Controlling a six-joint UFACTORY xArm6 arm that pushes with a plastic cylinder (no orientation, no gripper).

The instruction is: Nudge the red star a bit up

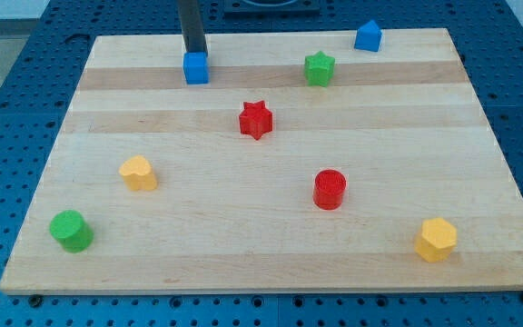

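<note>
- The push has not begun, by the look of it: the rod's tip (194, 53) stands near the top edge of the surface (479, 163), just behind the blue cube (196, 68), well apart from the red star (255, 119).
- There is no hand on this arm, only the rod, so nothing is grasped or released.
- The next move likely calls for bringing the tip round below the red star, then a short push toward the top edge, keeping clear of the green star (319, 68).
- The red star lies flat, slightly above the surface's middle, alone, its points crisp.
</note>
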